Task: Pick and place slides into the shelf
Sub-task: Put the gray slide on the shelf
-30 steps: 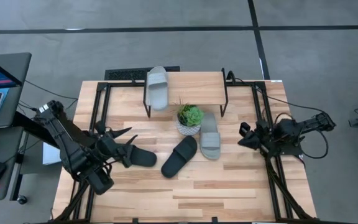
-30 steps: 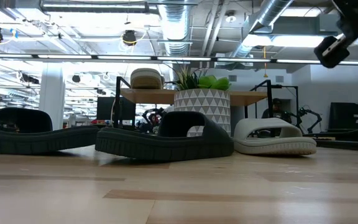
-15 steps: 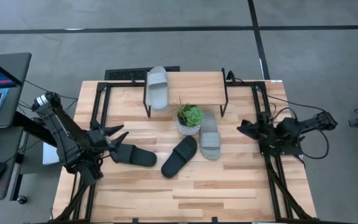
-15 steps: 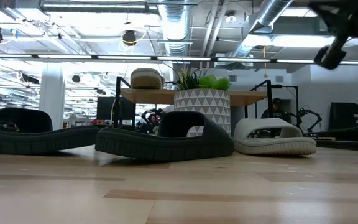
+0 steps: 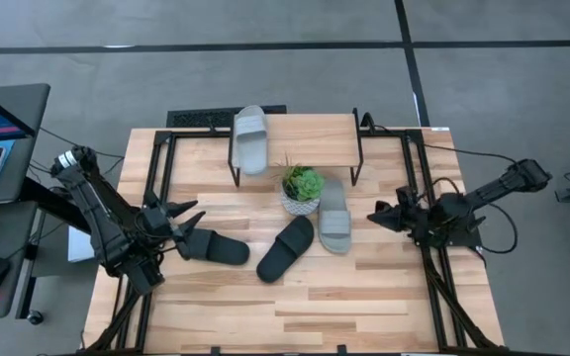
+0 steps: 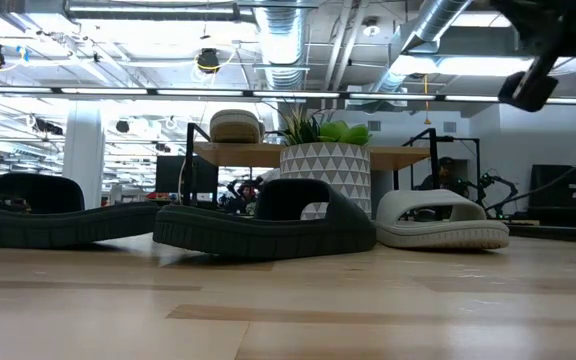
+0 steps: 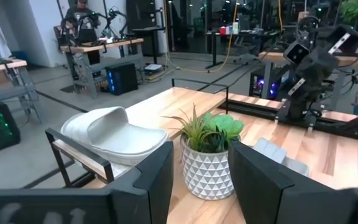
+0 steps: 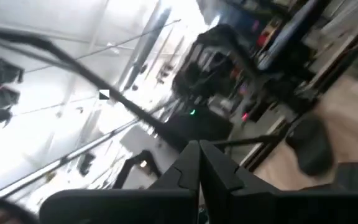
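Observation:
Two black slides lie soles down on the table: one at the left, one in the middle. A light grey slide lies beside the plant pot. The second grey slide rests on the shelf's plank top, also shown in the left wrist view. My left gripper is open at the left black slide's left end, with its fingers pointing toward the table's right; no touch shows. My right gripper is shut and in the air at the table's right side, right of the grey slide.
A potted plant in a white patterned pot stands between the shelf and the slides on the table. Black frame rails run along the table's left and right sides. The near half of the tabletop is bare wood.
My left gripper has drawn back toward the table's left edge, off the left black slide's end, and stays open. My right arm has stretched out, and its gripper has shifted slightly toward the table's left and turned. None of the slides has moved.

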